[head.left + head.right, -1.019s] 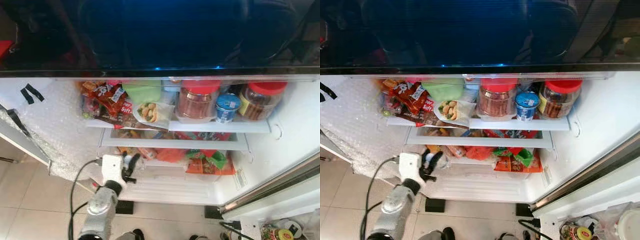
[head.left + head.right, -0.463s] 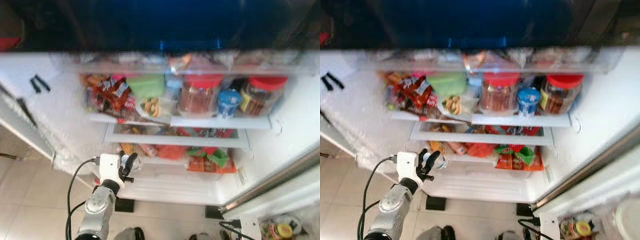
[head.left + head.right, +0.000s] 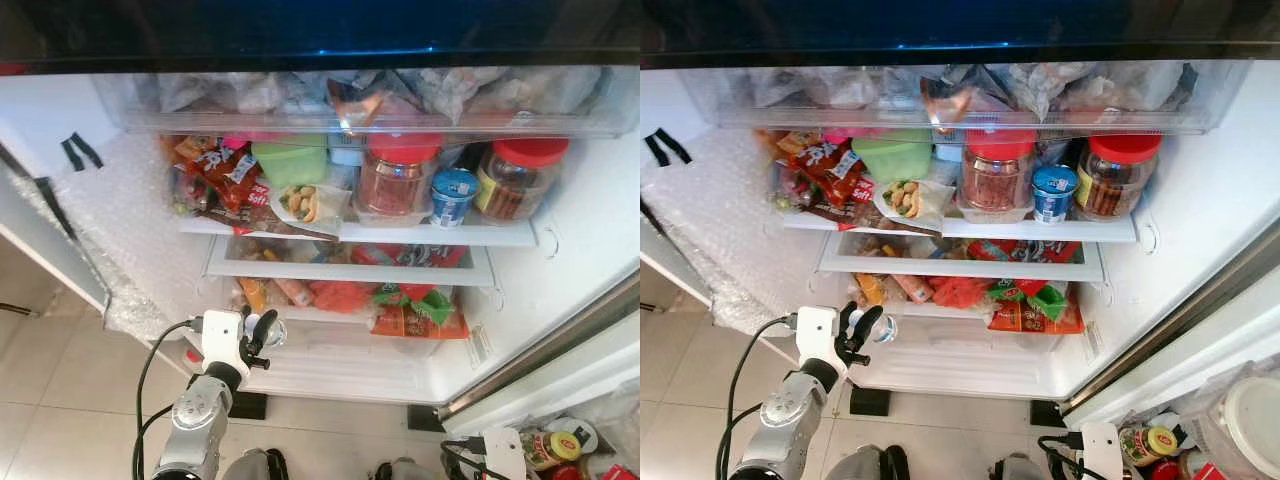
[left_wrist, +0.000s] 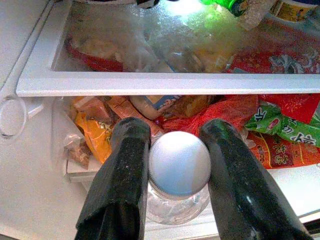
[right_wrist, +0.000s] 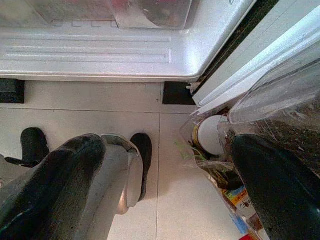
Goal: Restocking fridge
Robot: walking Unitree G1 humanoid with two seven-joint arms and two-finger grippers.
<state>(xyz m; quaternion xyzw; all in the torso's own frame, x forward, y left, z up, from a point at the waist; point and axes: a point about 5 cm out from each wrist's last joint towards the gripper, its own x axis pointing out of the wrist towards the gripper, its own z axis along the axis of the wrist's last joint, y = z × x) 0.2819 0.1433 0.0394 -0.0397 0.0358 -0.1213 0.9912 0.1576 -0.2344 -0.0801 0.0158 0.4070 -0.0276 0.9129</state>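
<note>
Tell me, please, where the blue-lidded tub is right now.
The blue-lidded tub stands on the fridge's upper shelf, towards the right, between two red-lidded jars.

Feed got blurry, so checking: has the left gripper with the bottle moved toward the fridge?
No. The left gripper holding the bottle stays just left of the orange packet; only the camera tilted.

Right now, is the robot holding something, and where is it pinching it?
Yes. The left gripper pinches a small clear bottle by its white cap. The right gripper holds nothing.
</note>
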